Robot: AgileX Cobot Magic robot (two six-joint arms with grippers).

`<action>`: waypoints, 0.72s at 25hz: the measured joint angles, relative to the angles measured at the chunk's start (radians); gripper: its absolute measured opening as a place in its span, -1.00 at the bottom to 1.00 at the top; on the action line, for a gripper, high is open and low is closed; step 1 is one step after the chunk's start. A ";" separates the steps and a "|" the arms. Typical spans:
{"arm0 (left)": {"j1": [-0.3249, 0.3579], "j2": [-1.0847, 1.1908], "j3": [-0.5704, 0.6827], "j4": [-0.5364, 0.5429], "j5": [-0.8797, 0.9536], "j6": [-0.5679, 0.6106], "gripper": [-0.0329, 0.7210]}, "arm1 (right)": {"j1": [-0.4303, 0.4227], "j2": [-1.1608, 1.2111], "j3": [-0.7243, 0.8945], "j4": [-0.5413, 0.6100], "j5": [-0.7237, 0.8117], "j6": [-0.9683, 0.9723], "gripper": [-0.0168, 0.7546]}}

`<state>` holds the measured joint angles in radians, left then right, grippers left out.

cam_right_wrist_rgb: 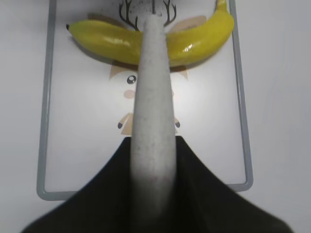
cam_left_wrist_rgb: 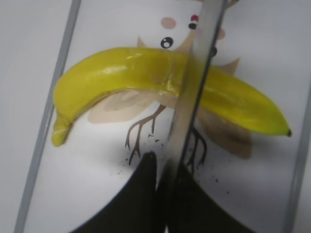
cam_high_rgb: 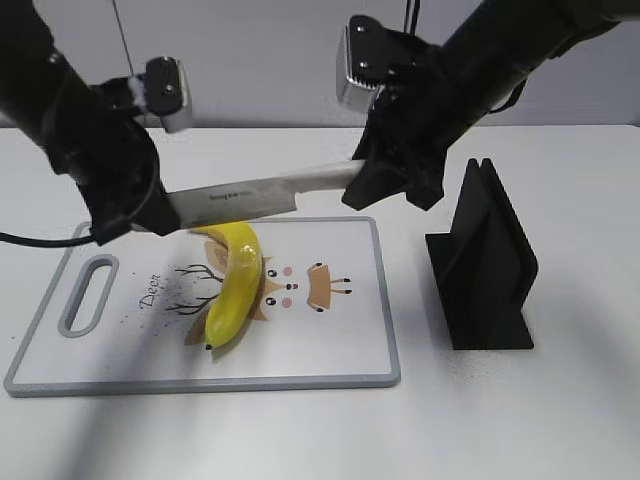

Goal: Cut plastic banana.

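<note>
The plastic banana (cam_high_rgb: 235,285) lies whole on the white cutting board (cam_high_rgb: 340,340), curved, its dark tip toward the front. A knife (cam_high_rgb: 260,195) hangs level just above the banana's far end. My right gripper (cam_high_rgb: 375,185) is shut on the knife's grey handle (cam_right_wrist_rgb: 153,97). My left gripper (cam_high_rgb: 150,215) is shut on the blade's tip end (cam_left_wrist_rgb: 194,87). In the left wrist view the blade crosses the middle of the banana (cam_left_wrist_rgb: 121,73) above my left gripper (cam_left_wrist_rgb: 163,165). In the right wrist view the handle runs from my right gripper (cam_right_wrist_rgb: 153,145) over the banana (cam_right_wrist_rgb: 107,41).
The cutting board has a grey rim, a handle slot (cam_high_rgb: 88,295) at its left end and a printed deer picture; it also shows in the left wrist view (cam_left_wrist_rgb: 87,170) and the right wrist view (cam_right_wrist_rgb: 73,121). A black knife stand (cam_high_rgb: 485,260) stands right of the board.
</note>
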<state>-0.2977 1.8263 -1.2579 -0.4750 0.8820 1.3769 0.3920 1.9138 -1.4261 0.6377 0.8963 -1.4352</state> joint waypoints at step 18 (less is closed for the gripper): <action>-0.023 0.196 -0.016 -0.003 -0.103 0.021 -0.84 | -0.001 0.222 -0.001 -0.126 -0.092 0.039 -0.51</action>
<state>-0.3210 2.0226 -1.2737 -0.4782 0.7785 1.3974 0.3911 2.1360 -1.4270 0.5119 0.8039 -1.3962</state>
